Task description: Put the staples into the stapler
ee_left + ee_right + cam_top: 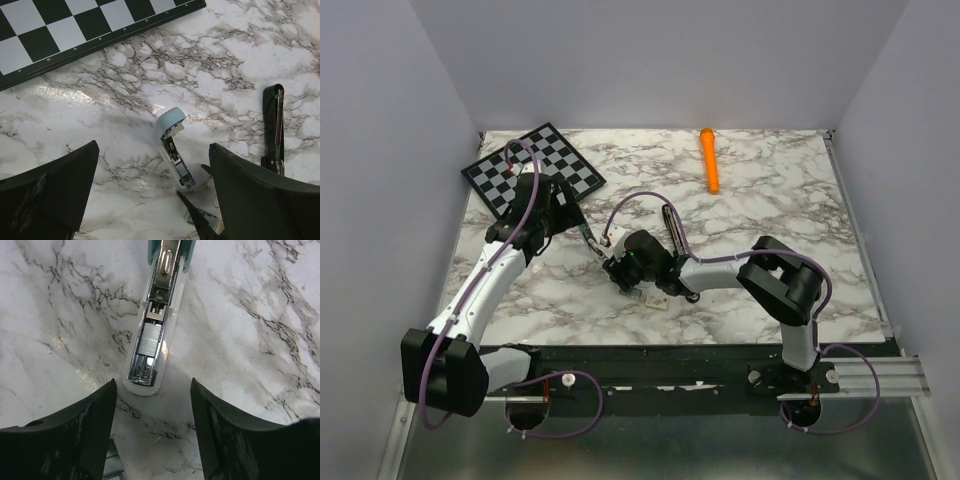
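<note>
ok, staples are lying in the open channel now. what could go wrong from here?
1. The staples lie in the pale blue stapler's channel with nothing covering them, so a bump could tip them out.
2. The right jaws stand open just short of the stapler's front tip. Advancing or closing off-centre could shove this small, loose stapler across the marble table.

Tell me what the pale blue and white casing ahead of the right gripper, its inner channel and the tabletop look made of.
Casing: probably plastic, smooth satin, even colour, rounded moulded edges.
Inner channel: metal, chrome-bright, with mirror-like reflections.
Tabletop: marble-patterned and glossy, judging by the glare; real stone or printed laminate, the look cannot settle.
</note>
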{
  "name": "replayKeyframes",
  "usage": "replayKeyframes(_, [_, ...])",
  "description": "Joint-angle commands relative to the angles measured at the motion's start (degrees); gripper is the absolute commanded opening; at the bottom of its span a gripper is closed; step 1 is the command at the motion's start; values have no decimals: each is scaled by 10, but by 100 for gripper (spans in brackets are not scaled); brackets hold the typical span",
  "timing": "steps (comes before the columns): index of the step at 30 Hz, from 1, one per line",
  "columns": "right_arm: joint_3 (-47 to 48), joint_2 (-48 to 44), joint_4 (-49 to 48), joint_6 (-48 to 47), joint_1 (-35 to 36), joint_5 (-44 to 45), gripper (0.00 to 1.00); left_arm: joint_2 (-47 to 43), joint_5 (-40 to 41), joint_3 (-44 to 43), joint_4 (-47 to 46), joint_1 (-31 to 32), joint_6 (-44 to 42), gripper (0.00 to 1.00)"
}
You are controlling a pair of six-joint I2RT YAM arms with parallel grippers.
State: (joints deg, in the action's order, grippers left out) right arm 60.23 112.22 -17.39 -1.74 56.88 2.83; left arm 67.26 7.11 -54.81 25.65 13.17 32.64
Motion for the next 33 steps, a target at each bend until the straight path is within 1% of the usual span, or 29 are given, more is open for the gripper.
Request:
replayKeyframes(1, [-12,-11,-31,-42,-11,-76,64,25,-32,-14,-31,-8,-7,98])
replayKeyframes(8, [4,-3,-48,-42,-10,-93,59,66,-57,-22,-59,-31,5,96])
replayKeyframes(16, [4,-5,-69,-29,-10,-59,57,95,-70,-32,-75,-45,9,95])
replayKeyframes(17, [5,-4,-69,-29,-10,-56,56,97,-85,-33,-77,-46,10,95])
replayKeyframes(27, [-4,1,-85,-20,-10,-35,43,124,-120,-40,-89,-58,15,93])
replayKeyframes(33, [-13,-1,-87,-23,-11,-35,34,138,-143,-44,-92,-63,19,90])
